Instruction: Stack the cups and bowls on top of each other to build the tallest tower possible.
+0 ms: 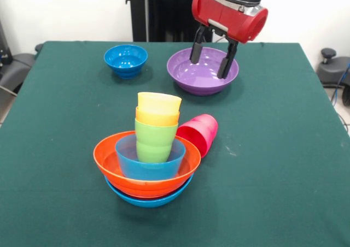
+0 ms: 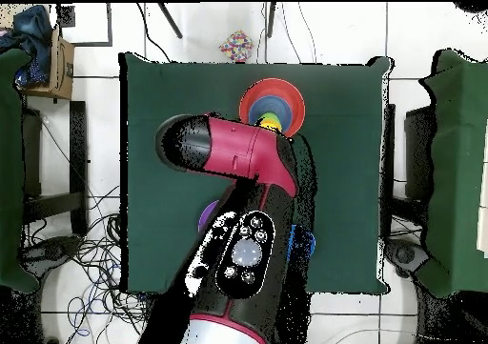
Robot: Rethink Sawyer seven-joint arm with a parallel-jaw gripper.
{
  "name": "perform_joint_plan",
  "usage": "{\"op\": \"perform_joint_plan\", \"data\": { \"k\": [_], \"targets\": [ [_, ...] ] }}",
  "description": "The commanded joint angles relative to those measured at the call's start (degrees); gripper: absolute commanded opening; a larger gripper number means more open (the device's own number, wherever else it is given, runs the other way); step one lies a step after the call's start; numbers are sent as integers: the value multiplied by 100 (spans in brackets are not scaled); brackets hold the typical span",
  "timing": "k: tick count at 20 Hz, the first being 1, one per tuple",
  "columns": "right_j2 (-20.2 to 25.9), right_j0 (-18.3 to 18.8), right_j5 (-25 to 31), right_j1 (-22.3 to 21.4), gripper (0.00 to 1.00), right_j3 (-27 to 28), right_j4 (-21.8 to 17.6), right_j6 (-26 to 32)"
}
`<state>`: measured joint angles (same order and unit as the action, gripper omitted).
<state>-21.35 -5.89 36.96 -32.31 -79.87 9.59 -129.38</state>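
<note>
i see the gripper (image 1: pixel 213 63) over the purple bowl (image 1: pixel 203 75), fingers (image 1: pixel 196 51) spread and empty; the tower (image 1: pixel 148 159) stands near the pink cup (image 1: pixel 199 133).

Robot lab, green-clothed table (image 1: pixel 284 148), floor cables (image 2: pixel 86 254), tiled floor (image 2: pixel 95 121)

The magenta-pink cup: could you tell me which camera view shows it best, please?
The front view shows the magenta-pink cup best: it lies on its side against the tower, its open end towards the orange bowl's rim. In the overhead view the arm covers that spot, so the cup cannot be made out.
</note>
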Motion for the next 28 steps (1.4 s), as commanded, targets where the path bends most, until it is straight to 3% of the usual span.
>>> {"op": "perform_joint_plan", "data": {
  "k": [1,13,20,23,28],
  "targets": [
    [275,-98,110,230,100,-331,-27,-877],
    [373,68,321,-54,100,-539,-199,-315],
    [417,120,337,-50,100,-520,-207,-278],
    [396,116,387,3,100,-454,-195,-336],
    [250,-19,319,169,100,-375,106,-1044]
  ]
}}
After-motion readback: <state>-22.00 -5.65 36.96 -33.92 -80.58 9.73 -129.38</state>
